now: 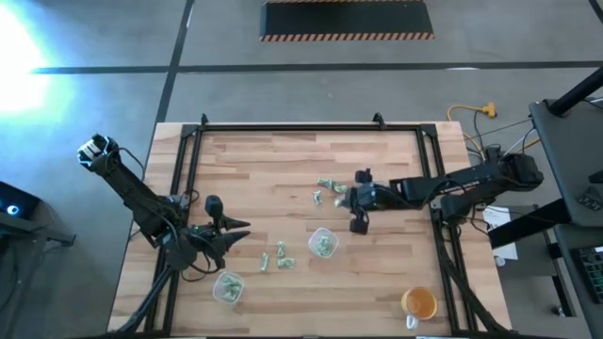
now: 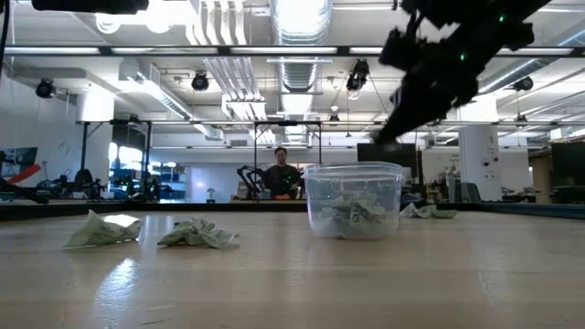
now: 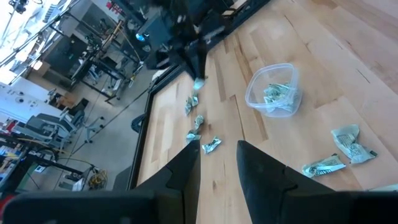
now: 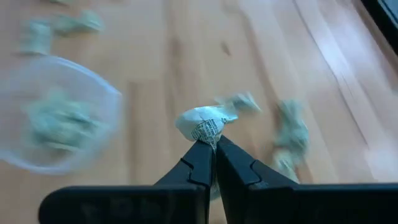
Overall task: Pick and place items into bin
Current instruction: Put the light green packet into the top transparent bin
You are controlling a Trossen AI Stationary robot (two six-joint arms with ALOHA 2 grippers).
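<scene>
Right gripper [image 4: 213, 144] is up off the table [image 1: 283, 160], fingers pinched tight on one crumpled green-and-white wrapper [image 4: 204, 123], which sticks out past the tips. From above, that gripper [image 1: 357, 209] hangs over the middle of the table, just beside the centre cup [image 1: 323, 243], a clear cup with wrappers already inside. In the low view the same cup [image 2: 354, 199] sits on the wood with green-and-white scraps showing through its wall, and the right arm [image 2: 448, 55] looms dark above it.

Loose wrappers are scattered: a cluster [image 1: 331, 185] near the right gripper, and three between the two cups. The second cup [image 1: 227, 287] sits toward the front-left corner, also holding wrappers.

Left gripper [image 1: 231, 234] waits over the left side, near that second cup; its fingers [image 3: 186, 168] are parted with a clear gap and nothing between them. An orange mug [image 1: 418, 302] stands at the front right. A person [image 2: 281, 174] shows far back in the room.
</scene>
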